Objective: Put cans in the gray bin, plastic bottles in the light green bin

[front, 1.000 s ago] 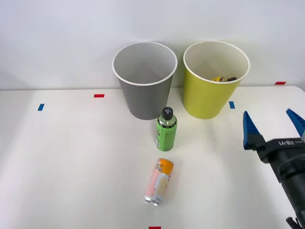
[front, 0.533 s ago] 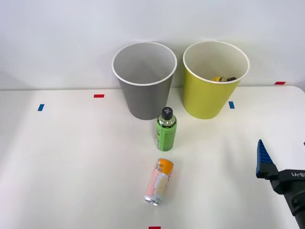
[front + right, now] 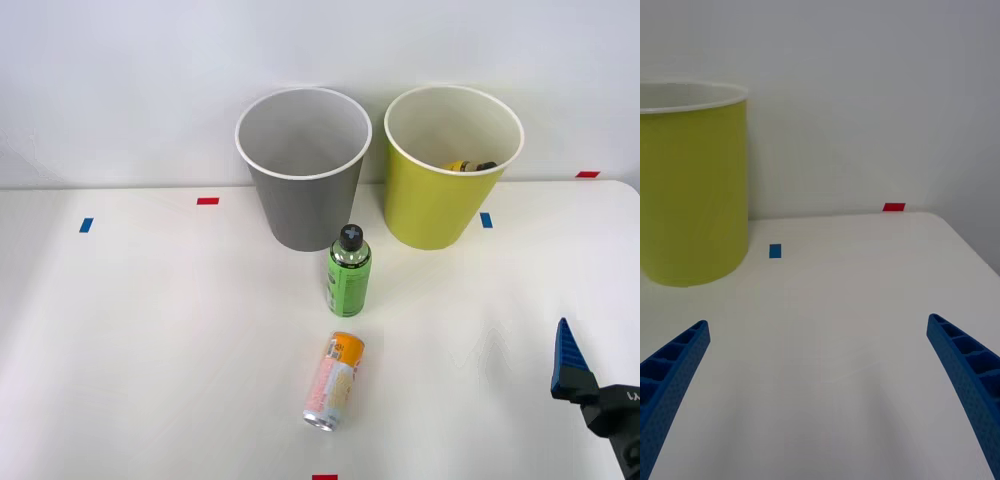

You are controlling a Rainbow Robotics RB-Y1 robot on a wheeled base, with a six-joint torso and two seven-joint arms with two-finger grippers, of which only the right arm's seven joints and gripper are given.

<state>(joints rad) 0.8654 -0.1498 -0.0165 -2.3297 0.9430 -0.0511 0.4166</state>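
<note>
Orange-pink can [image 3: 335,381] lying, silver end toward robot, green bottle [image 3: 348,271] upright, fingers [image 3: 962,375] wide apart, empty.

plain white table against a plain white wall, that's pretty much the whole room

the table [image 3: 150,330] is smooth and matte white, with soft even light and only faint shadows. the wall [image 3: 120,80] behind is bare, meeting the tabletop in a straight line. small tape marks dot the surface: a blue one [image 3: 86,224] and a red one [image 3: 208,201] on the left, another blue [image 3: 486,219] and red [image 3: 588,174] on the right, plus a red one [image 3: 325,477] at the near edge.
</note>
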